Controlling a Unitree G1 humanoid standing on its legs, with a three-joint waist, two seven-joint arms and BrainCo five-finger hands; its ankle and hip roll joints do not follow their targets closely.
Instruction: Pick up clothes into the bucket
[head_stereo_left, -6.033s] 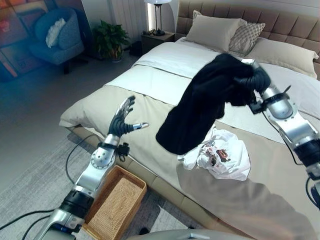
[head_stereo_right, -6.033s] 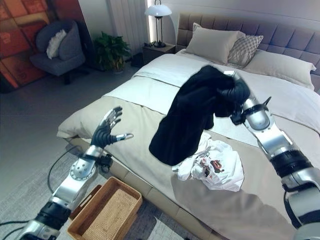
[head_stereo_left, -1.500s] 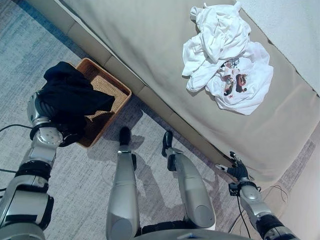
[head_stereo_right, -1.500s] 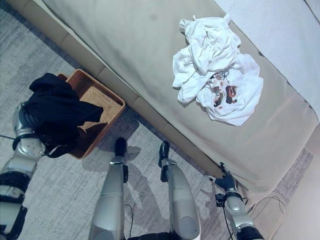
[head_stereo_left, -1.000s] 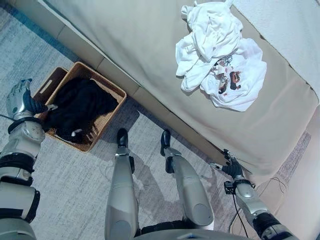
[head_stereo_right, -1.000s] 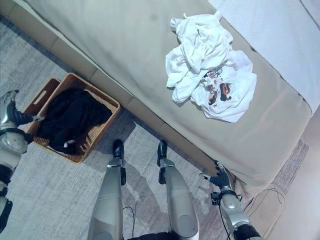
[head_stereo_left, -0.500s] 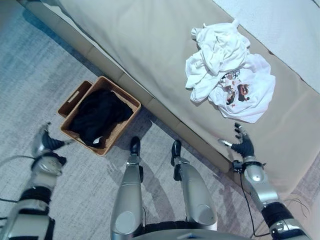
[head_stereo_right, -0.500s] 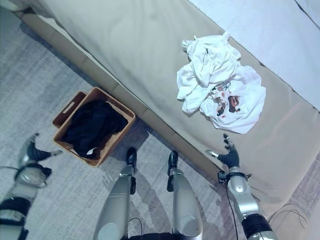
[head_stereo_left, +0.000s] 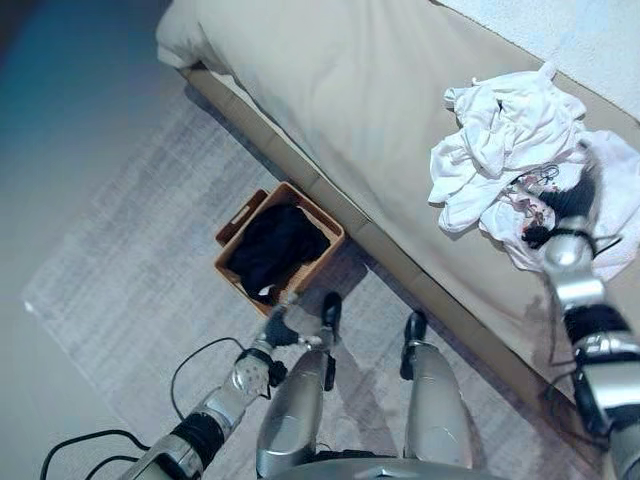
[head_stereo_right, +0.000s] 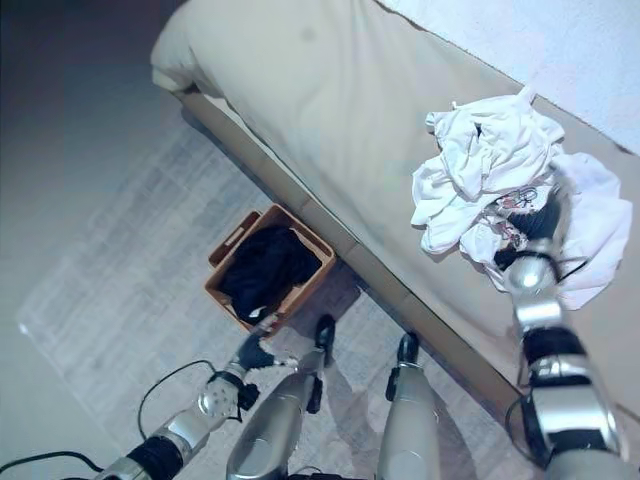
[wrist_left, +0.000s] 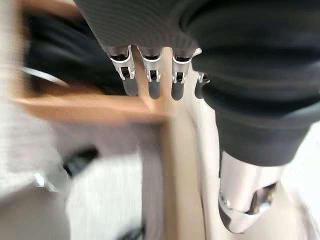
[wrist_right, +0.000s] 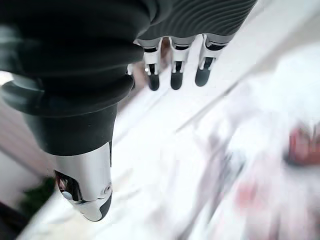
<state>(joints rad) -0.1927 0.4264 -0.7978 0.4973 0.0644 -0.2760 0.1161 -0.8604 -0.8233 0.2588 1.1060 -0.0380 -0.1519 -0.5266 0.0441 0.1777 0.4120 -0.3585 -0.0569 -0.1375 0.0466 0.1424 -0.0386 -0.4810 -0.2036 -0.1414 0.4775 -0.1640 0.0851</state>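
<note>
The left hand (head_stereo_left: 277, 328) hangs low above the grey rug (head_stereo_left: 120, 270), its fingers (wrist_left: 151, 82) straight and relaxed with the thumb apart, holding nothing. Just beyond its fingertips stands the woven basket (head_stereo_left: 232, 275), set against the side of the bed. A black garment (head_stereo_left: 273, 247) lies bundled inside the basket, filling most of it and staying below the rim. In the left wrist view the basket's brown rim (wrist_left: 90, 107) shows just past the dark fingertips, with the dark cloth behind it.

The right hand (head_stereo_right: 538, 225) is raised over the bed (head_stereo_left: 330, 90), well apart from the left hand and the basket. Its fingers (wrist_right: 175, 75) are straight and loose, clasping nothing, and they point toward the white clothes (head_stereo_right: 480, 170) heaped on the beige bedcover. Under and beside this hand lies a white shirt with a red and dark print (head_stereo_left: 620, 190), spread flatter than the rest; whether the hand touches it cannot be told. The crumpled white pile sits just past the fingertips, on the side toward the bed's middle. Farther off, a lighter sheet (head_stereo_left: 590, 30) covers the bed behind the pile.
</note>
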